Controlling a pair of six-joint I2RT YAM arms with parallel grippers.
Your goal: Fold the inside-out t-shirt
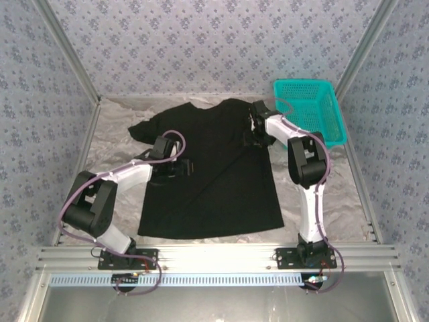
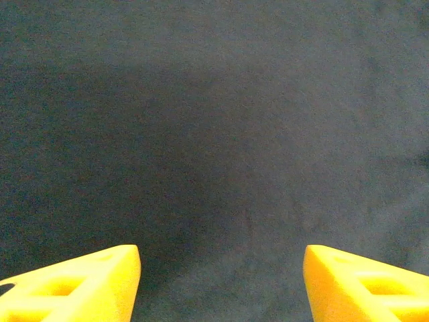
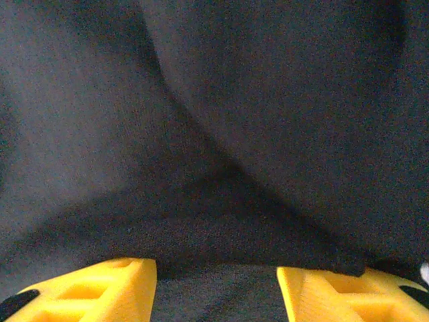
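The inside-out t-shirt (image 1: pixel 214 181) lies spread flat on the table, plain black side up, hem toward the arms and one sleeve reaching out at the far left. My left gripper (image 1: pixel 187 166) hovers low over the shirt's left middle. In the left wrist view its yellow fingers (image 2: pixel 80 285) stand wide apart with smooth black cloth (image 2: pixel 214 134) below, so the left gripper (image 2: pixel 221 258) is open. My right gripper (image 1: pixel 252 133) is down at the shirt's far right shoulder. Its yellow fingertips (image 3: pixel 335 292) are apart over a raised fold of the cloth (image 3: pixel 221 194); the right gripper (image 3: pixel 216 268) is open.
A teal mesh basket (image 1: pixel 312 111) stands at the far right, just beyond the right arm's wrist. Crinkled silver sheeting (image 1: pixel 114 147) covers the table around the shirt. Patterned walls close in the back and both sides.
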